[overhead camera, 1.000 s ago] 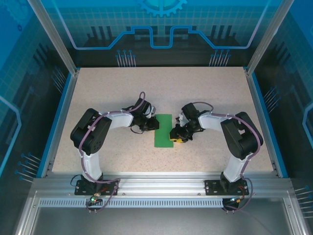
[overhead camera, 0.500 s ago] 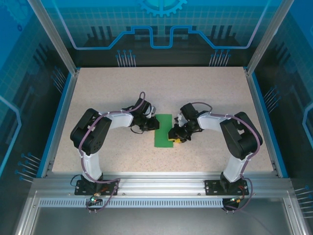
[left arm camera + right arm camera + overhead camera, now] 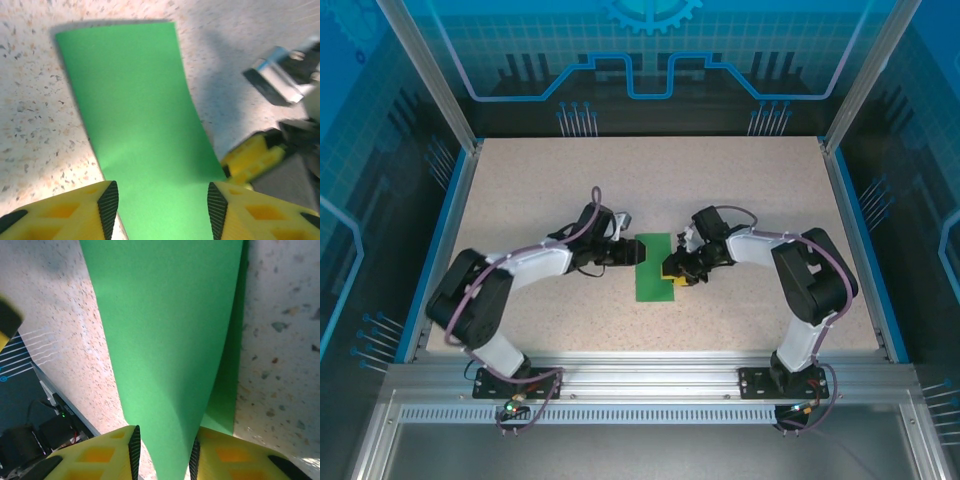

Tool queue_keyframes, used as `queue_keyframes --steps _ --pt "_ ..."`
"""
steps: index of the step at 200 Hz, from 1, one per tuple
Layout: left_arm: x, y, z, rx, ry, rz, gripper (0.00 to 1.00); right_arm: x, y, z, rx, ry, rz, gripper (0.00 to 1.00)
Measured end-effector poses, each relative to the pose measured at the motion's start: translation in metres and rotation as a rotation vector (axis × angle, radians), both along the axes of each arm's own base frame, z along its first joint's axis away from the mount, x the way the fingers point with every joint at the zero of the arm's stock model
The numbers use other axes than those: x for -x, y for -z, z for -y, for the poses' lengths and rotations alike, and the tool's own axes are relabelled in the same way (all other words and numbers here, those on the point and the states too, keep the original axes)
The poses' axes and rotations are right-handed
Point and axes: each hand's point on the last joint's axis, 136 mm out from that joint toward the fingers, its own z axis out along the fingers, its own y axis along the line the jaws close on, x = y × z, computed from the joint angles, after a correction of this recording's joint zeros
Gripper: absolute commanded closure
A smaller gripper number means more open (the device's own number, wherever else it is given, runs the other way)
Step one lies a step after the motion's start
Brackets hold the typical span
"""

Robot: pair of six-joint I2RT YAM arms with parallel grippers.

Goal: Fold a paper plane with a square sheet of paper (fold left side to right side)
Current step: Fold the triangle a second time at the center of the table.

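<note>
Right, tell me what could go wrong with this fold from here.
1. The left gripper stands open over the green paper, so the sheet may slide if the right gripper tugs it.
2. In the right wrist view the top layer bows up off the lower one; pressed like that, the crease could set crooked.
3. Both grippers crowd the narrow sheet and might bump.

There is one green sheet of paper (image 3: 654,268) and one table (image 3: 750,190). There are two robot arms, a left arm (image 3: 520,265) and a right arm (image 3: 790,255). Each carries one pincer, which makes two: the left pincer (image 3: 163,202) and the right pincer (image 3: 164,450).
</note>
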Motion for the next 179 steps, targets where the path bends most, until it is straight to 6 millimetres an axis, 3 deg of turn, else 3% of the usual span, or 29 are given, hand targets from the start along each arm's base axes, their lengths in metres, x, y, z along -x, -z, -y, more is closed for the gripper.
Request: queue_keyframes --steps 39,77,124,179 --pt "0.028 -0.036 0.003 -0.014 0.08 0.185 0.35 -0.019 -0.01 -0.003 -0.033 0.021 0.013 0.67" --pt "0.058 -0.048 0.019 -0.057 0.195 0.289 0.3 -0.033 -0.013 -0.006 -0.049 0.033 0.012 0.67" --pt "0.09 -0.031 0.04 -0.193 0.339 0.326 0.26 -0.043 -0.024 -0.01 -0.072 0.041 0.021 0.67" --pt "0.098 -0.011 0.069 -0.355 0.441 0.362 0.19 -0.046 -0.029 -0.012 -0.082 0.046 0.01 0.68"
